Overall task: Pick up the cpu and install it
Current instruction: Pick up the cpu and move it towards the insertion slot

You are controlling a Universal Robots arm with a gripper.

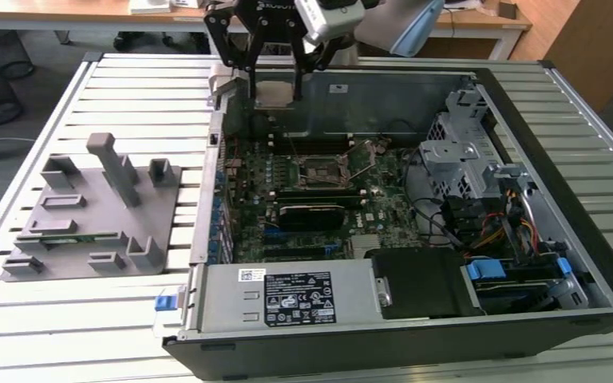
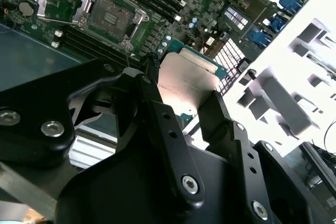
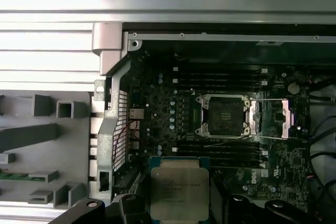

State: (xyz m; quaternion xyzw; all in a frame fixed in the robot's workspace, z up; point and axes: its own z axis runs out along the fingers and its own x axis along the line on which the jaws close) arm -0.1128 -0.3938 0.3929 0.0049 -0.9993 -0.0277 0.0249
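Observation:
My gripper (image 1: 274,92) is shut on the cpu (image 1: 272,93), a flat square chip with a silvery top. It hangs in the air above the far corner of the open computer case (image 1: 562,199), on the exterior view's left. In both wrist views the black fingers (image 2: 157,124) clamp the cpu (image 2: 186,80) (image 3: 178,187) by two opposite edges. The bare CPU socket (image 1: 321,169) (image 3: 226,114) (image 2: 110,17) lies open on the green motherboard, below and apart from the chip. Its metal load plate (image 3: 286,119) is flipped back beside it.
A grey plastic fixture tray (image 1: 83,215) with upright posts sits on the slatted table (image 1: 125,88) at the exterior view's left. Inside the case are black RAM sticks (image 1: 312,194), a power supply (image 1: 285,295), a metal drive cage (image 1: 461,152) and cables.

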